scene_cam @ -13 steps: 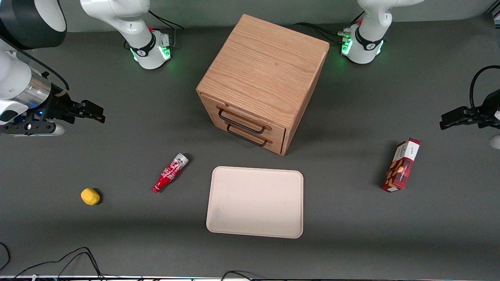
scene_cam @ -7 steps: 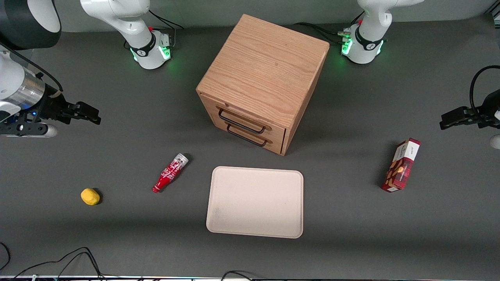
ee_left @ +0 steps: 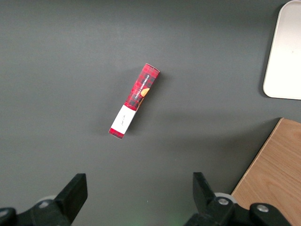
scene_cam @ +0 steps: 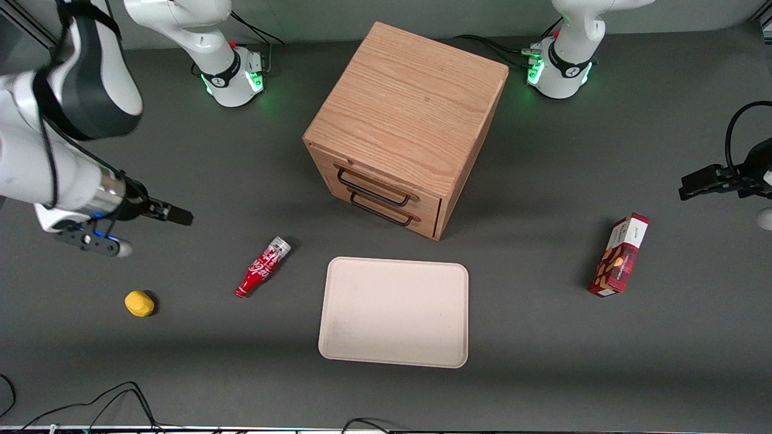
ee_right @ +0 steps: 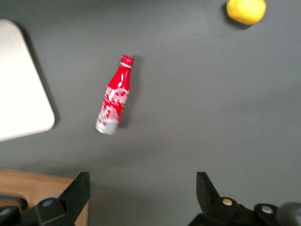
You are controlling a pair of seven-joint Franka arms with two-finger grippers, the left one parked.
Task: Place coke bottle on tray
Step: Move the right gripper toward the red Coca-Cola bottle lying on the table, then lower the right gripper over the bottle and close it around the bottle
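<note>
tool (scene_cam: 181,217) open above bare table, well apart from coke bottle (scene_cam: 263,266) beside tray (scene_cam: 338,355)

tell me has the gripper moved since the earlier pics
Yes. In the front view the gripper, open, has come nearer the coke bottle lying on the table, and nearer the camera; the bottle has stayed put.

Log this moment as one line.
gripper: open, above table, empty | bottle: lying beside tray | phase: approach
</note>
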